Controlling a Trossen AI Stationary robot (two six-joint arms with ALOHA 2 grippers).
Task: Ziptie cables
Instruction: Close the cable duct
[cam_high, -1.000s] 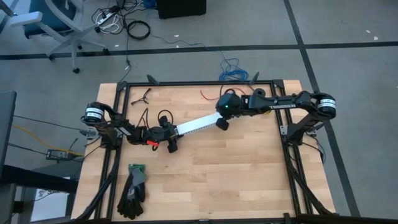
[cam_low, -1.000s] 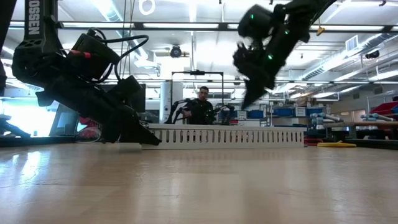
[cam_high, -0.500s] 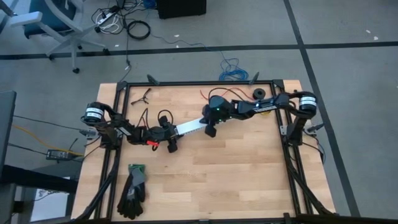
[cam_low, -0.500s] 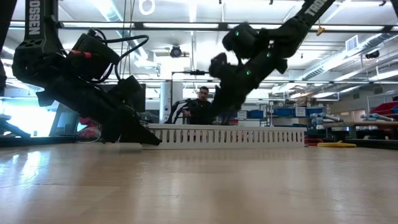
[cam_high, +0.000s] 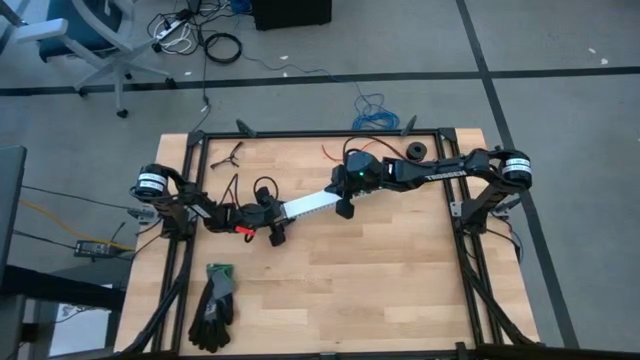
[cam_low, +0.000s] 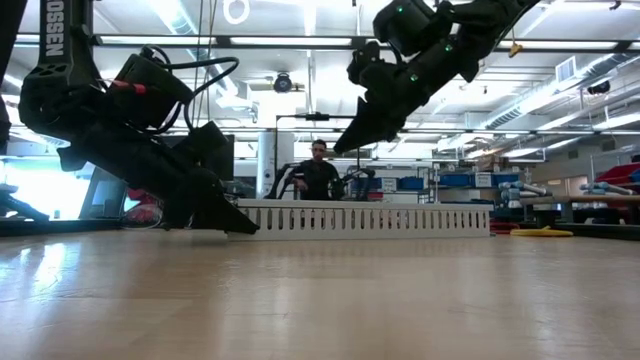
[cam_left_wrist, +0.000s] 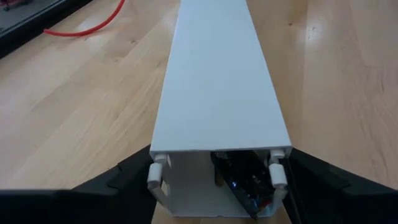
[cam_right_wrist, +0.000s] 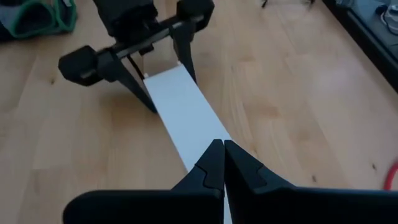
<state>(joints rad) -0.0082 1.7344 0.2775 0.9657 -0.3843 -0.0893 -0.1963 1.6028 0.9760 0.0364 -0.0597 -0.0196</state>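
So the cables (cam_left_wrist: 244, 180) are tucked inside the white channel (cam_high: 312, 203), and only a dark clump is seen poking into view at the channel's open end in the left wrist view. The individual wire colours can't be made out there.

The channel is laid flat and slanted across the wooden table (cam_high: 380, 270). Its open end is straddled by the left gripper (cam_high: 283, 211), with one white pad (cam_left_wrist: 157, 171) sat right at each side wall. The jaws are spread about as wide as the channel itself. Whether the walls are actually being squeezed or just flanked can't be told.

Above the channel's middle, the right gripper (cam_high: 343, 208) is held up off the lid, clearly raised in the low view (cam_low: 345, 148). Its jaws are pressed together into a single point, with nothing caught between them. In the right wrist view that point (cam_right_wrist: 222, 147) is lined up over the channel's white top, and the left gripper is seen at the far end.

Off to one side of the channel, a thin red wire (cam_high: 330, 152) is curled on the wood. A pair of black and green gloves (cam_high: 215, 295) is dumped well away from the channel, on the left gripper's side. Behind the channel in the low view, a person (cam_low: 318, 172) is seated in the room
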